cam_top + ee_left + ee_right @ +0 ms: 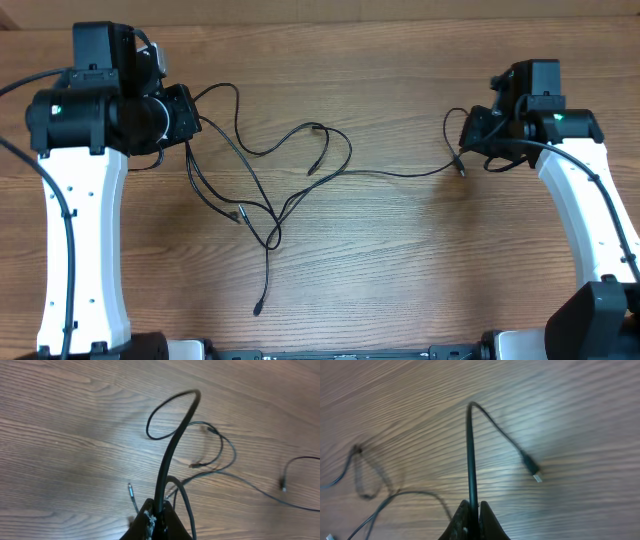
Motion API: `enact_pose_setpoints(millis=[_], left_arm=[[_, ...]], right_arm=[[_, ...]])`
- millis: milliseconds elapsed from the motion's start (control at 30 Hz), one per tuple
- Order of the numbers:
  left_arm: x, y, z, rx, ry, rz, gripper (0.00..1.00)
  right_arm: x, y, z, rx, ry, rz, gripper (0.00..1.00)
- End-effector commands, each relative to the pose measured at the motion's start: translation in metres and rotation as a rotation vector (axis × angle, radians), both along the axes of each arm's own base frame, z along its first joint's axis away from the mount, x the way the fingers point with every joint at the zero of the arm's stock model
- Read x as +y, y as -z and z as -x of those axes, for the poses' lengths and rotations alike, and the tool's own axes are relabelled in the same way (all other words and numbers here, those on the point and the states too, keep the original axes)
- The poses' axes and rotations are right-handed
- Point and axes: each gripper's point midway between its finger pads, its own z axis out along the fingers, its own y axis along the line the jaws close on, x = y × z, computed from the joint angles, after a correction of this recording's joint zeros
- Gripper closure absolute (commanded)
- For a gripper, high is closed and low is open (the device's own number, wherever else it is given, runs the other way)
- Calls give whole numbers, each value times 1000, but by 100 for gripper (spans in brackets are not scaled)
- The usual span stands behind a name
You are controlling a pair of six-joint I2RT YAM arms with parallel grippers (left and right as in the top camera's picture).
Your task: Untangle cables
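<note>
Black fingers of the left claw [159,510] pinch one strand [169,450] tight. The right claw [474,508] clamps another strand [470,450], which arcs over to a silver-tipped plug [534,472]. Between the arms the cables [275,215] lie in crossed loops on the wooden desk [400,270].

No lettering, label, brand mark, number or sign can be read in any view, whether on the cables [166,455], on the white robot arms [85,230] or on the wooden table [400,270].
</note>
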Motion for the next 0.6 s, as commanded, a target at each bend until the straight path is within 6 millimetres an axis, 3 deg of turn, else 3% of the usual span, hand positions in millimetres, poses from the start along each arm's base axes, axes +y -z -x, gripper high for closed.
enact_pose_setpoints(millis=[0, 100, 200, 300, 367, 400, 433, 500, 567], left_arm=[[3, -2, -9, -30, 18, -29, 96], [-19, -17, -23, -127, 125, 55, 96], [-50, -40, -35, -245, 257, 186, 96], [-83, -73, -37, -365, 405, 355, 96], [-97, -91, -35, -424, 489, 437, 94], [-101, -96, -33, -443, 516, 460, 86], [-103, -98, -33, -449, 526, 469, 73], [-102, -95, -32, -440, 521, 460, 51], [-94, -84, -33, -407, 489, 408, 34]], right_arm=[[8, -15, -6, -55, -56, -36, 96], [65, -38, -4, -153, -335, -251, 96], [117, -78, 8, -283, -582, -501, 96], [147, -106, 17, -372, -726, -632, 96], [154, -110, 17, -397, -757, -629, 80], [155, -107, 14, -397, -748, -603, 71], [152, -102, 9, -385, -715, -566, 69], [137, -84, -4, -325, -577, -471, 52], [118, -66, -12, -268, -451, -370, 42]])
